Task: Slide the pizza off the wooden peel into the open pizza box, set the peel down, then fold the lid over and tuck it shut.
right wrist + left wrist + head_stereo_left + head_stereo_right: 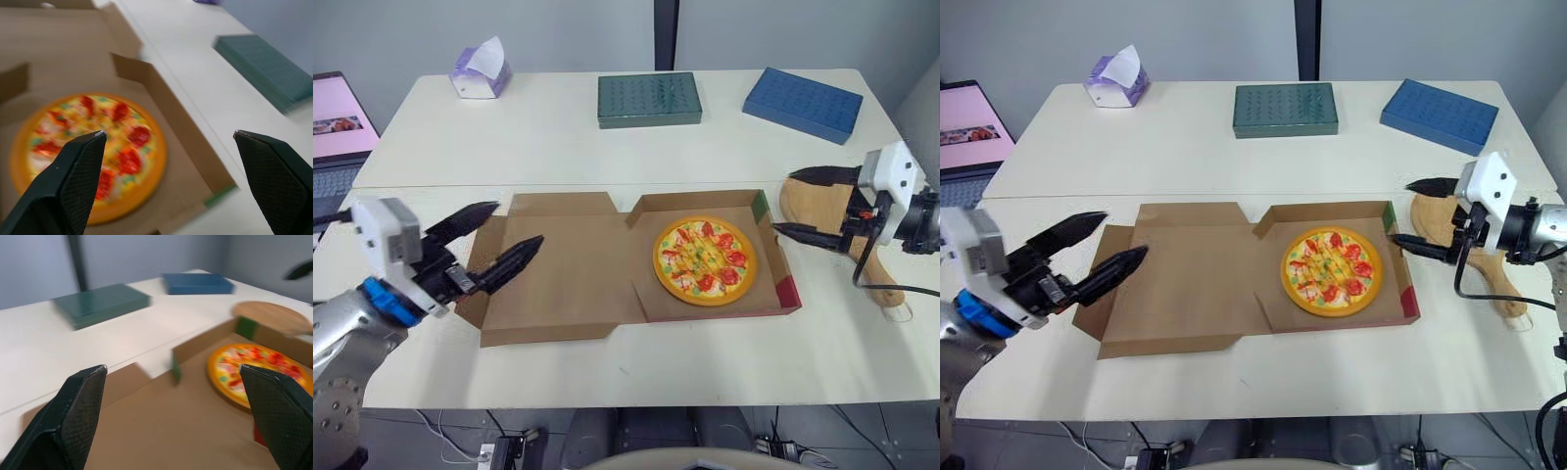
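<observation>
At the box [648, 296] ends, your left gripper [517, 222] and right gripper [783, 201] gape wide, empty; lifting the lid [558, 266] one-sided could drag the box.

Along the far side of the white table [548, 147] sit a lilac tissue box [480, 73] at left, a dark green flat box [649, 99] in the middle, and a blue flat box [802, 103] (lying askew) at right. An open laptop [337, 132] stands at far left.
</observation>
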Robot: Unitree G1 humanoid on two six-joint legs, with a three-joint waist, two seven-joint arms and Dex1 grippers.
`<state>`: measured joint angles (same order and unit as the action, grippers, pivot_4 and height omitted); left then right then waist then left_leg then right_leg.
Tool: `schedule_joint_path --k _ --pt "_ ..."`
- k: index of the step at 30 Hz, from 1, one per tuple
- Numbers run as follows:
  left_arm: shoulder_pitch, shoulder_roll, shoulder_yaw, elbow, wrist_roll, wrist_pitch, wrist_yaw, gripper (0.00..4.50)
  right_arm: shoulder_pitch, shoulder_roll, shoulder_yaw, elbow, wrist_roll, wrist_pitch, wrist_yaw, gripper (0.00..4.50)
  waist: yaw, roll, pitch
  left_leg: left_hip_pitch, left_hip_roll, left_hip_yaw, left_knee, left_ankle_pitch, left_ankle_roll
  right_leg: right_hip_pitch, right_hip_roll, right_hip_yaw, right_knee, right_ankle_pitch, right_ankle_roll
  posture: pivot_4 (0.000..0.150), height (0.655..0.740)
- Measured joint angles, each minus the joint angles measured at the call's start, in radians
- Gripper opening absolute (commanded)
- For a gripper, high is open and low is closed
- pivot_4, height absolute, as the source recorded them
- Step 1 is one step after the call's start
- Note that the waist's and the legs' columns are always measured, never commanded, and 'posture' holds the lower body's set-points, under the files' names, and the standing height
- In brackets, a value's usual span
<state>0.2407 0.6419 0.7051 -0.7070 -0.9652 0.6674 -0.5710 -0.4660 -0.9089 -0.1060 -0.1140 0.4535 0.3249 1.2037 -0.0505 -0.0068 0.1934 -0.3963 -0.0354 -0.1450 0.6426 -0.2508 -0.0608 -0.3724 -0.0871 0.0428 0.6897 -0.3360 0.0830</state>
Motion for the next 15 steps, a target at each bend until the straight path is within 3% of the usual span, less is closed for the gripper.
schedule_joint_path --k 5,9,12,15 --pt "0.261 -0.144 0.12 -0.058 -0.217 0.015 0.154 4.5 -0.114 0.064 0.105 0.009 0.001 -0.009 0.078 4.47 0.004 -0.003 -0.001 0.0 0.001 0.0 0.0 0.0 0.0 0.0 0.0 0.0 -0.001 0.0 0.0 0.15 0.74" --pt "0.437 -0.236 0.135 -0.074 -0.476 -0.004 0.289 4.5 -0.153 0.089 0.162 0.006 0.007 0.005 0.131 4.47 0.025 -0.004 -0.002 -0.001 0.007 0.0 0.0 -0.001 0.0 0.002 0.0 0.0 -0.008 0.003 0.002 0.15 0.74" --pt "0.56 -0.288 0.1 -0.076 -0.69 -0.029 0.381 4.5 -0.178 0.104 0.187 0.001 0.011 0.02 0.152 4.47 0.027 -0.005 -0.003 -0.001 0.007 0.001 0.0 -0.001 0.001 0.002 0.0 0.0 -0.01 0.003 0.002 0.15 0.74" --pt "0.651 -0.335 -0.007 -0.073 -0.807 -0.028 0.455 4.5 -0.183 0.105 0.192 -0.002 0.012 0.043 0.162 4.47 0.028 -0.006 -0.003 -0.001 0.005 0.003 0.0 -0.002 0.002 0.002 0.0 0.001 -0.01 0.003 0.002 0.15 0.74"
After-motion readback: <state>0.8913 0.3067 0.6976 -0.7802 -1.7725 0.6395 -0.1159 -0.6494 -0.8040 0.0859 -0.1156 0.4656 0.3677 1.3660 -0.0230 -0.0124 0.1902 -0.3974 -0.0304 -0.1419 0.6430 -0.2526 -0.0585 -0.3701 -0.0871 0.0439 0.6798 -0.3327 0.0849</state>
